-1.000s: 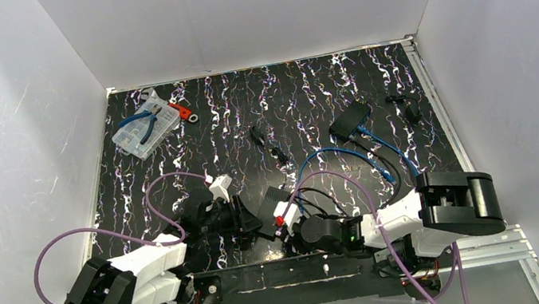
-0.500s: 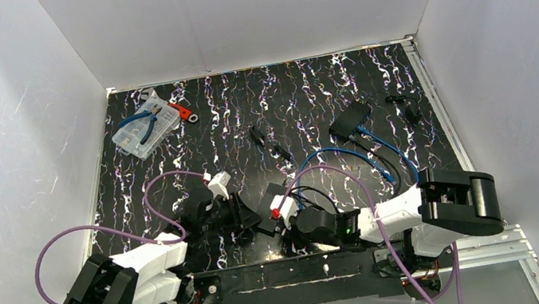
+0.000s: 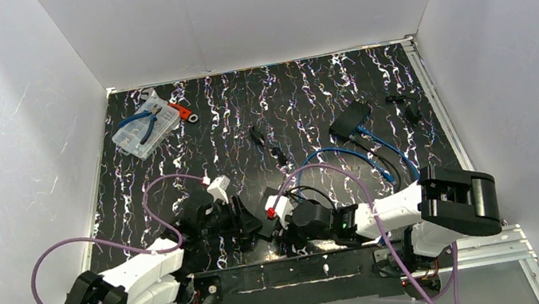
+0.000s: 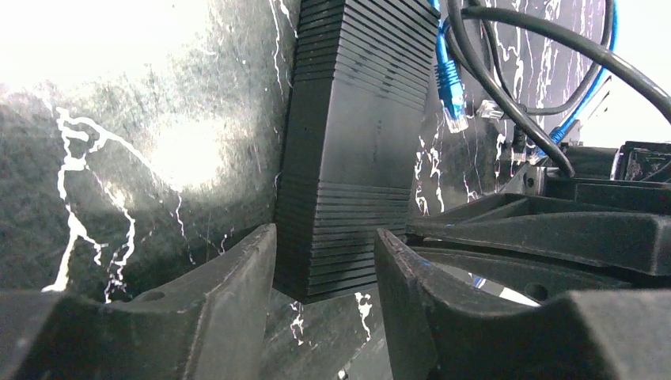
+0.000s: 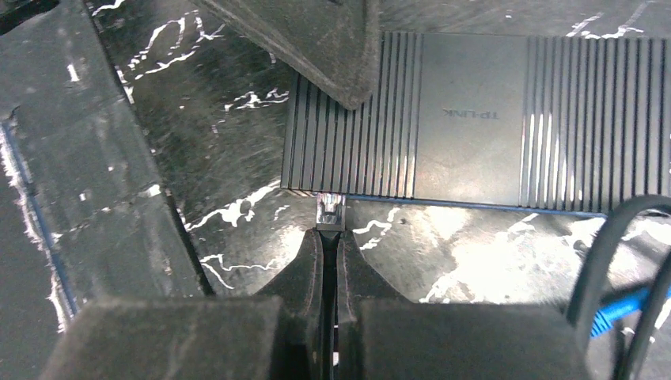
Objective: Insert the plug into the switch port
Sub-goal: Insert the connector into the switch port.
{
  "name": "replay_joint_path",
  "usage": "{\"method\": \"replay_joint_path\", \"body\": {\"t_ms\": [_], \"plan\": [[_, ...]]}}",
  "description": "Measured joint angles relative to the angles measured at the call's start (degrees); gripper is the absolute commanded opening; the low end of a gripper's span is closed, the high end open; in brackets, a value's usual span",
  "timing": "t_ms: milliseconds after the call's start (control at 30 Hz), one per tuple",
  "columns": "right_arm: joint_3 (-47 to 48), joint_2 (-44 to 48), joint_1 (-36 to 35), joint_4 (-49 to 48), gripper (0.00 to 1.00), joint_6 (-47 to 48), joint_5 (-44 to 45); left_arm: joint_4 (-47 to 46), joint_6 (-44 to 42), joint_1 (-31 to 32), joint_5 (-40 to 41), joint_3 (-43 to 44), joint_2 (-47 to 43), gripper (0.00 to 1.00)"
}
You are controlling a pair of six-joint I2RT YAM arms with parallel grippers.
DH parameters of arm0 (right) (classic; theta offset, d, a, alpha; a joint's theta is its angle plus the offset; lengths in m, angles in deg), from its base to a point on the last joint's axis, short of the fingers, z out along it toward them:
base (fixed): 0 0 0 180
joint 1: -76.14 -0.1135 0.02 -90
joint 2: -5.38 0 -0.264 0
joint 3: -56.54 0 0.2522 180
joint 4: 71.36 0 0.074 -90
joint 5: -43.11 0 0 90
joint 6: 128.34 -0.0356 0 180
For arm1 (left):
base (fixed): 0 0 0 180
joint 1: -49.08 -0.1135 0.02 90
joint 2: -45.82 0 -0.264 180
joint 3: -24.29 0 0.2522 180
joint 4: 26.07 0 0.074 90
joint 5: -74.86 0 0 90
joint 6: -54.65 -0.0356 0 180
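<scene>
Two tools: R tool (image 5: 330,241) pinched shut on plug (image 5: 330,212), prob stiff, brittle clip; L tool (image 4: 324,261) straddles light, slippery-looking switch (image 4: 356,142), clamp unclear.

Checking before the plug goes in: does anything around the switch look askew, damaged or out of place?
Nothing looks damaged or spilled. The plug in the right gripper meets the TP-Link switch squarely. Only clutter: a loose blue plug and black cable lie close beside the switch.
</scene>
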Motion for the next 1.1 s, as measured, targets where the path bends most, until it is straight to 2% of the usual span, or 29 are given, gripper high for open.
{"method": "replay_joint_path", "body": {"t_ms": [133, 333, 500, 533, 567, 700, 900, 1000, 1100], "plan": [[1.8, -0.8, 0.5, 2.2, 0.01, 0.1, -4.8, 5.3, 0.5, 0.5, 1.2, 0.5, -3.3, 0.52], [4.0, -1.5, 0.3, 5.1, 0.02, 1.2, -10.8, 15.2, 2.0, 1.4, 4.5, 1.4, -10.6, 0.7], [5.1, -1.5, 0.1, 7.7, 0.18, 1.9, -13.5, 24.4, 3.0, 1.4, 10.1, 3.5, -16.5, 0.83], [5.5, -1.5, 0.0, 8.5, 0.21, 2.2, -13.6, 25.9, 3.2, 1.4, 11.1, 3.9, -17.3, 0.93], [5.8, -1.5, 0.0, 9.2, 0.25, 2.4, -13.6, 27.1, 3.3, 1.4, 12.0, 4.3, -17.9, 0.98], [6.6, -0.4, 0.0, 13.1, 0.36, 3.0, -11.8, 31.7, 4.0, 1.4, 14.5, 5.4, -18.9, 0.98], [8.3, 8.9, 0.0, 23.1, 0.46, 4.4, -5.0, 37.0, 4.0, 1.4, 16.9, 7.8, -21.4, 0.98], [10.3, 16.4, 0.0, 28.7, 0.6, 4.7, 1.6, 39.1, 4.0, 1.4, 18.0, 10.0, -23.9, 0.98], [13.7, 24.4, 3.2, 35.8, 0.61, 4.2, 11.8, 40.0, 3.5, 1.4, 18.7, 10.8, -24.5, 0.98]]}}
